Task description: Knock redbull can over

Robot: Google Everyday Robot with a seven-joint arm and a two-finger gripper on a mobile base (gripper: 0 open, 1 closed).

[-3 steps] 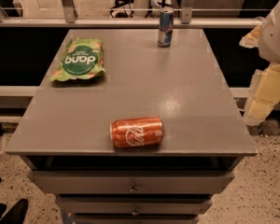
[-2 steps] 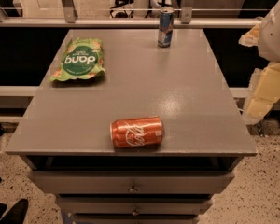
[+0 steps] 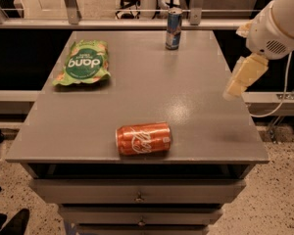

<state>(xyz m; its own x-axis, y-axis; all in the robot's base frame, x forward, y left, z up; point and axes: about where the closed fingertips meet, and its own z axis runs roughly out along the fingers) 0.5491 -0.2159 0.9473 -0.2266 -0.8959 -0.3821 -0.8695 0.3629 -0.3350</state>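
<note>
The redbull can (image 3: 173,28) is slim, blue and silver, and stands upright at the far edge of the grey table (image 3: 137,92), a little right of centre. My gripper (image 3: 235,88) is cream-coloured and hangs on the white arm above the table's right edge. It is well to the right of the can, nearer to me, and apart from it. It holds nothing that I can see.
An orange-red soda can (image 3: 144,138) lies on its side near the table's front edge. A green snack bag (image 3: 83,62) lies flat at the far left. Drawers (image 3: 137,196) sit under the tabletop. A railing (image 3: 112,13) runs behind the table.
My gripper has moved left, from beside the table's right side to over its right edge. The cans and the bag have not moved.
</note>
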